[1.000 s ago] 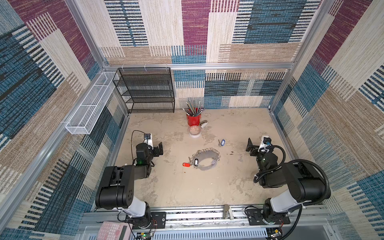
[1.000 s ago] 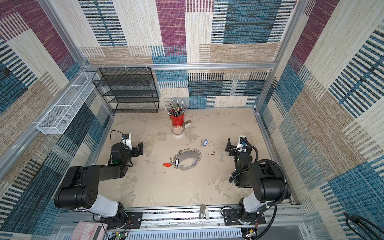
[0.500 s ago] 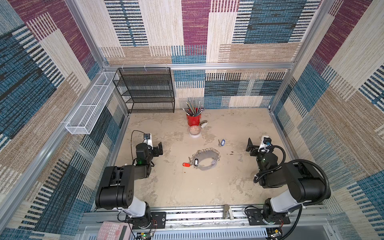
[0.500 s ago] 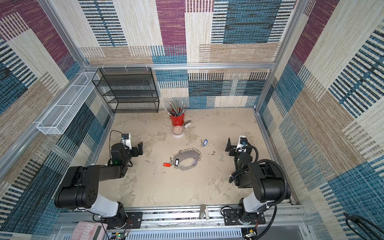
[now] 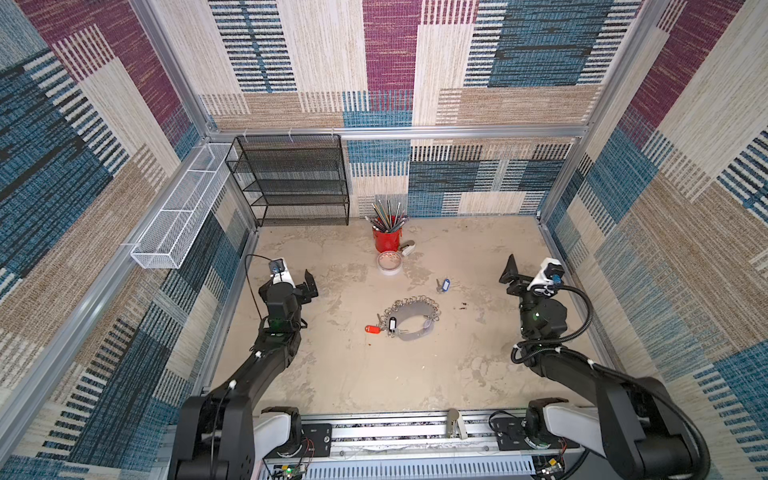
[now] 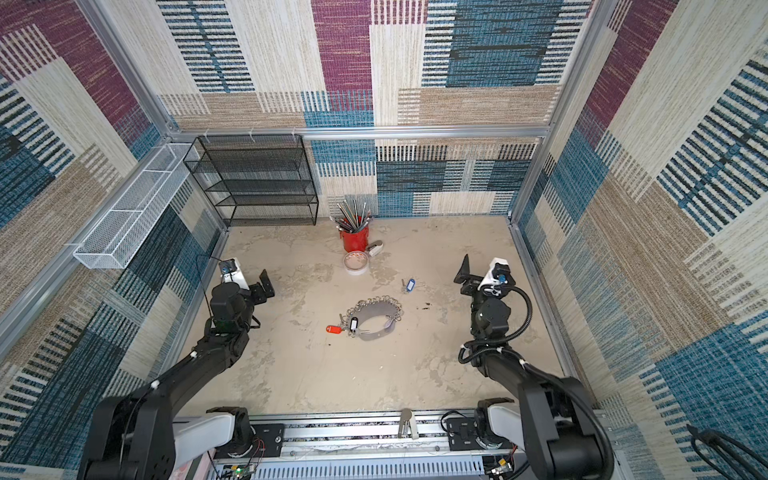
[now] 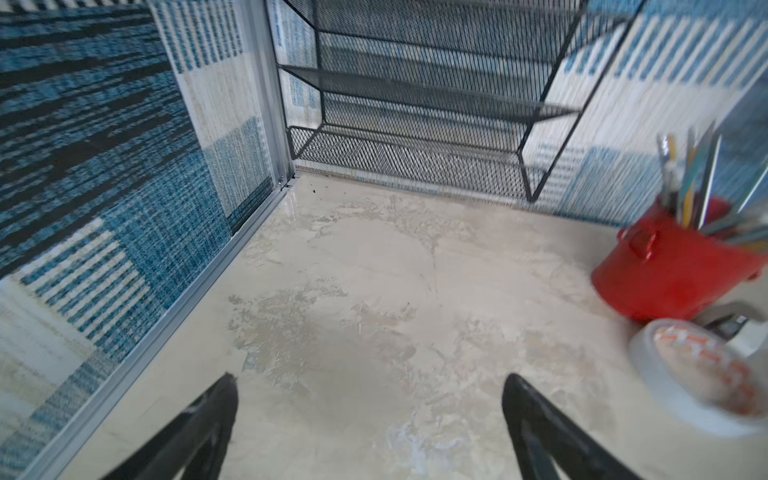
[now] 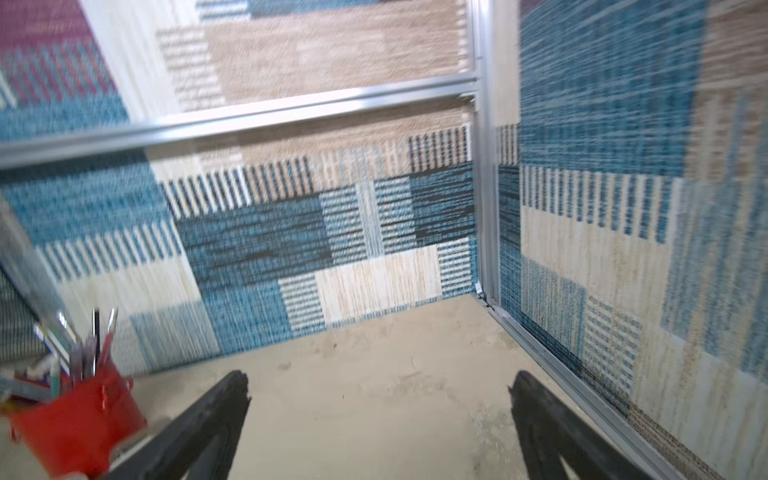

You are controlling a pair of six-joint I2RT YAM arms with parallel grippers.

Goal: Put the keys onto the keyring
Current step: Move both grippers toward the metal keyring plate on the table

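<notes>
The keyring (image 5: 411,320) (image 6: 374,318), a gray crescent plate edged with small silver rings, lies flat mid-floor in both top views. A key with a red tag (image 5: 372,329) (image 6: 333,329) and one with a black-and-white tag (image 5: 391,324) (image 6: 353,323) lie at its left end; whether they are attached I cannot tell. A blue-tagged key (image 5: 445,285) (image 6: 411,284) lies apart, behind and to the right. My left gripper (image 5: 297,283) (image 7: 370,382) is open and empty, far left of the keyring. My right gripper (image 5: 523,276) (image 8: 380,376) is open and empty, far right.
A red cup of pencils (image 5: 386,239) (image 7: 665,266) stands at the back with a tape roll (image 5: 390,262) (image 7: 698,374) in front and a small white object (image 5: 408,248) beside it. A black mesh shelf (image 5: 291,183) fills the back left corner. A white wire basket (image 5: 178,216) hangs on the left wall.
</notes>
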